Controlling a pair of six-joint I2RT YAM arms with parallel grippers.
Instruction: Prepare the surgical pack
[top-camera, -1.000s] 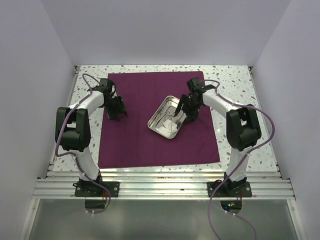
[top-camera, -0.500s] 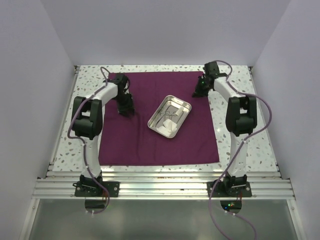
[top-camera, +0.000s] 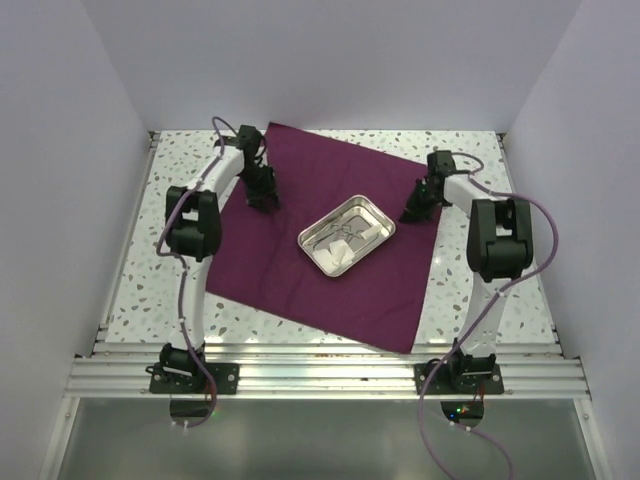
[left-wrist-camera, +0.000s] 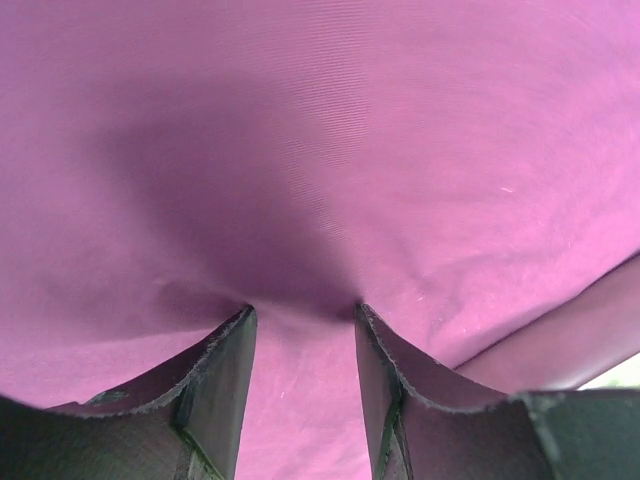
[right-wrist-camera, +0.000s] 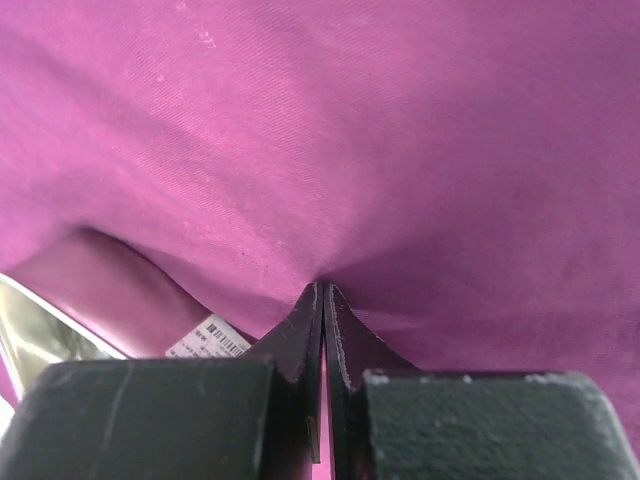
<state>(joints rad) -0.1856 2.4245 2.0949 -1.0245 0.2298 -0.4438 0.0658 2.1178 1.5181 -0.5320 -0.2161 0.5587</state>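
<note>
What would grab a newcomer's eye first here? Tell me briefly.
The big purple cloth lies skewed, like a diamond, on the speckled table. At its middle gleams a steel tray holding silvery instruments and white gauze. The right pincer is shut on the cloth near its right corner, while the left pincer presses open jaws onto its far left part.

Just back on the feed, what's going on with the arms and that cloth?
Both arms are on the purple cloth, which lies askew on the table. The right gripper is shut, pinching the cloth near its right corner. The left gripper has its jaws apart, tips pressed onto the cloth near its far left edge. The tray sits mid-cloth with instruments in it; neither gripper touches it.
</note>
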